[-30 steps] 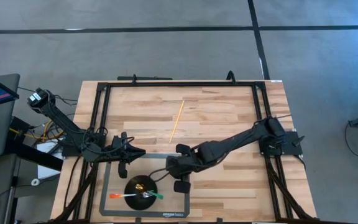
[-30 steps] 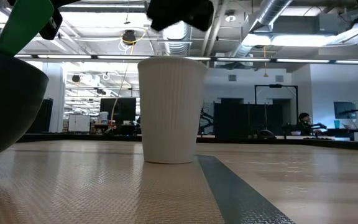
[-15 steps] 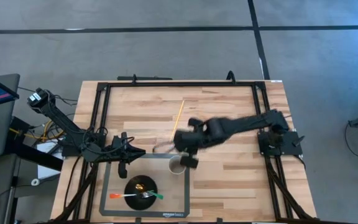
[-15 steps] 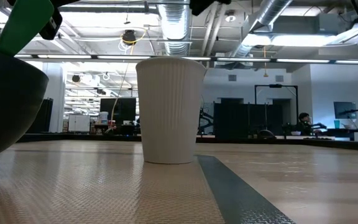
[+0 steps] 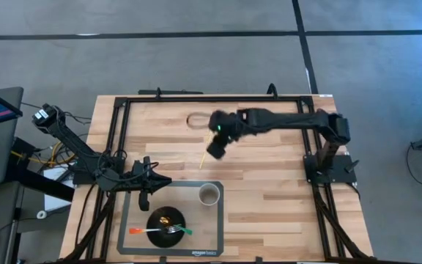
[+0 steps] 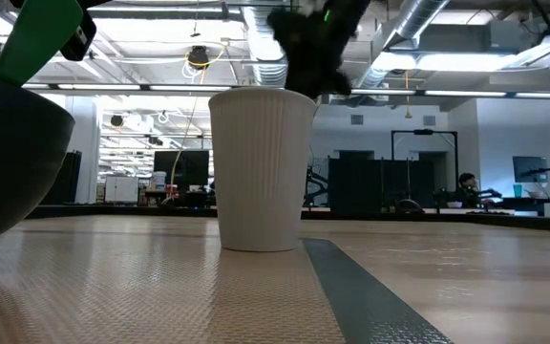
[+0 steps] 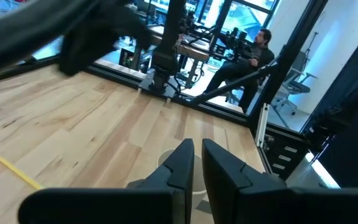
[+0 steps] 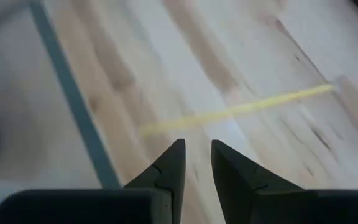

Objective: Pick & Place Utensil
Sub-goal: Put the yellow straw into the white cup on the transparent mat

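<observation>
Left hand (image 5: 149,185) parked at the mat's (image 5: 132,220) upper left corner, fingers nearly closed, empty. Bowl (image 5: 165,221) with fork (image 5: 174,230) and cup (image 5: 209,194) on the mat. Yellow stick (image 5: 204,156) on bare worktop (image 5: 269,198), above the cup. Right hand (image 5: 217,144) over the stick, slightly open, empty.

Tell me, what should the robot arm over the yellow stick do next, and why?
Probably open its fingers wider and go down onto the yellow stick. The right gripper hangs above it with only a narrow gap and holds nothing. The cup on the mat holds no stick yet.
</observation>
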Tool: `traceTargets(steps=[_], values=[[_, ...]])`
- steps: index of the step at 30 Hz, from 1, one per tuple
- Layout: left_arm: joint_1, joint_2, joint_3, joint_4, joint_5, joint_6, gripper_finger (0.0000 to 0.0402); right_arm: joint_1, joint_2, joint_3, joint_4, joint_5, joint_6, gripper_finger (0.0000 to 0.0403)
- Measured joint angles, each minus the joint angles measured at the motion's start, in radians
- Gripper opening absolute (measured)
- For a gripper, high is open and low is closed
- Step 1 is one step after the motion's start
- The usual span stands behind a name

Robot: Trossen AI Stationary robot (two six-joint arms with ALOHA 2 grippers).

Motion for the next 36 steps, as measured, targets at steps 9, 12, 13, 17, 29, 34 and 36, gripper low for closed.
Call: traceTargets(steps=[9,12,13,17,29,34,36], values=[[0.0,0.001,0.0,-0.001,0.018,0.0,0.0033,-0.262,0.167,-0.09,0.232,-0.074,0.153,0.0071],[0.0,0.001,0.0,0.0,0.036,-0.001,0.0033,-0.291,0.232,-0.091,0.267,-0.08,0.193,0.0071],[0.0,0.001,0.0,0.0,0.036,-0.001,0.0033,-0.294,0.247,-0.091,0.267,-0.084,0.205,0.0071],[0.0,0.001,0.0,0.001,0.035,0.0,0.0033,-0.307,0.285,-0.091,0.3,-0.16,0.228,0.0071],[0.0,0.0,0.0,0.001,0.035,-0.001,0.0033,-0.287,0.336,-0.089,0.367,-0.128,0.381,0.0071],[0.0,0.001,0.0,0.0,0.035,-0.001,0.0033,-0.259,0.376,-0.086,0.369,-0.129,0.425,0.0071],[0.0,0.0,0.0,0.0,0.037,-0.001,0.0033,-0.247,0.382,-0.086,0.376,-0.12,0.425,0.0071]])
